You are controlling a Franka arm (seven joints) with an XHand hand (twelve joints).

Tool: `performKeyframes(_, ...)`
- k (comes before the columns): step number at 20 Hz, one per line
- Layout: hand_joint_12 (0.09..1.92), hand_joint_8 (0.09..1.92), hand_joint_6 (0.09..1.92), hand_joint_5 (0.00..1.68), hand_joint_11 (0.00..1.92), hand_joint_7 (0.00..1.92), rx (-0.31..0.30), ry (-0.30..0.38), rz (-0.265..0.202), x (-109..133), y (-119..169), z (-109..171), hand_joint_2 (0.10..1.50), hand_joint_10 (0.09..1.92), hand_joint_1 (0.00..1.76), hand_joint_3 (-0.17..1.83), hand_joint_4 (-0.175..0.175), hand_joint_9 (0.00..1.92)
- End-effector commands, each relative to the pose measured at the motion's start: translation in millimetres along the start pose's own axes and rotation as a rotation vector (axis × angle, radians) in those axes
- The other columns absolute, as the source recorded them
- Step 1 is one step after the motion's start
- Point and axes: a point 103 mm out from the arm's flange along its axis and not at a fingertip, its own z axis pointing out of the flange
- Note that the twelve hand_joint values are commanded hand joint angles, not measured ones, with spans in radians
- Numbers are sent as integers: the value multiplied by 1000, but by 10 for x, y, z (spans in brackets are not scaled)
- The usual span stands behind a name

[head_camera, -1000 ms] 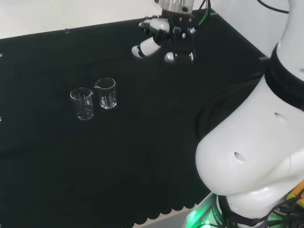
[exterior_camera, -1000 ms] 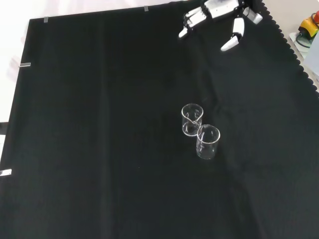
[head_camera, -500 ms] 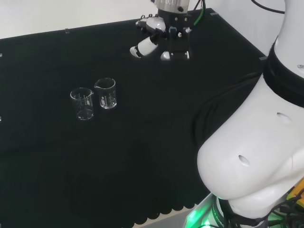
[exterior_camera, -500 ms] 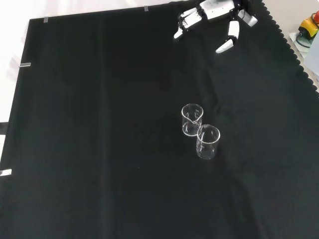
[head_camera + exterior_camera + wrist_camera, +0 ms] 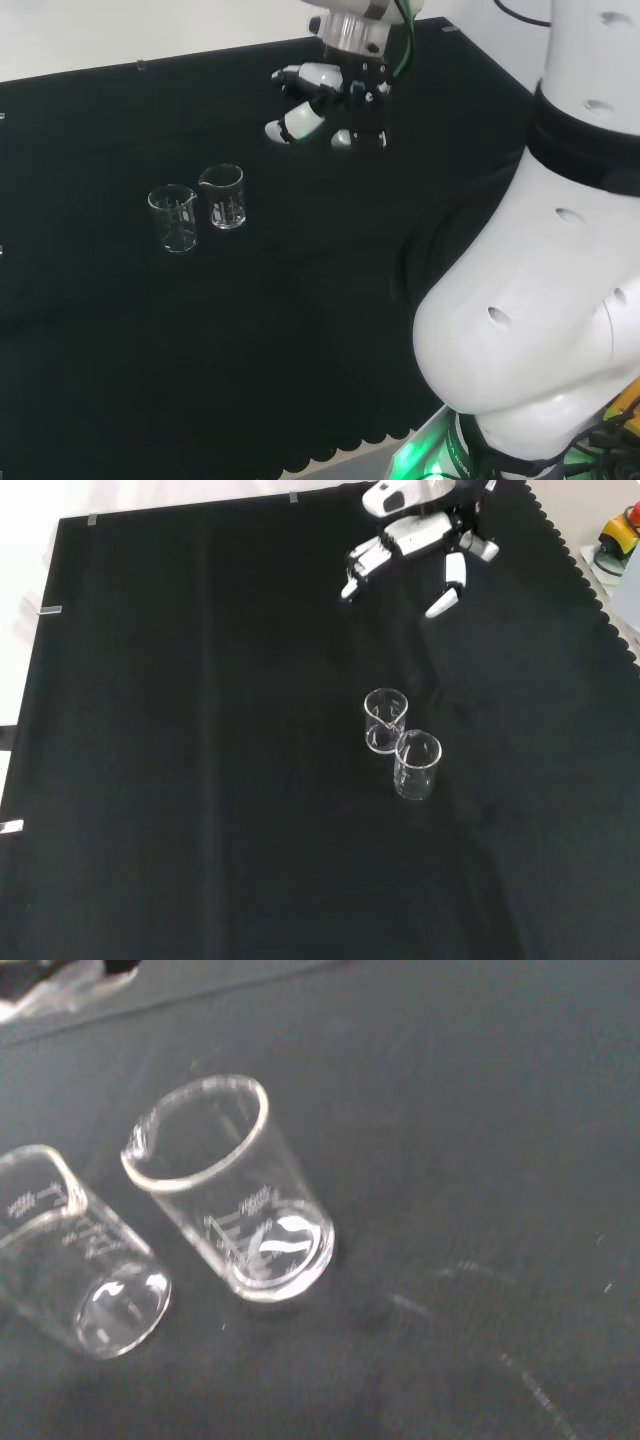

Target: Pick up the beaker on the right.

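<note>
Two small glass beakers stand on the black cloth, upright, empty as far as one can see, and so close that they look like they touch. In the head view the right beaker is the one to pick up, and the left beaker sits at about 8 o'clock from it. In the front view the right beaker is the upper one, with the left beaker at about 5 o'clock from it.

In the head view the hand hangs in the air, well apart from the beakers, at about 2 o'clock from them. Its fingers are spread and relaxed, and it holds nothing. In the front view the hand is at about 12 o'clock from the beakers.

To do this step well, the hand should probably come down on the free side of the right beaker (the side away from its neighbour). The fingers should stay wide until they are around the glass. A bump could tip either beaker, since glass this small will likely slide or fall easily.
</note>
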Motion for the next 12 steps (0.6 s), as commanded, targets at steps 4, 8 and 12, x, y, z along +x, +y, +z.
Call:
performKeyframes(4, 1244, 624, 87, 220, 0, 164, -16, 163, -93, -215, 261, 269, 408, 679, 699, 997, -41, 256)
performKeyframes(8, 1242, 627, 87, 220, 0, 174, -10, 192, -134, -235, 337, 385, 400, 678, 711, 999, -44, 261)
performKeyframes(12, 1252, 631, 87, 227, 0, 188, -4, 228, -161, -288, 399, 510, 385, 674, 732, 1010, -52, 275)
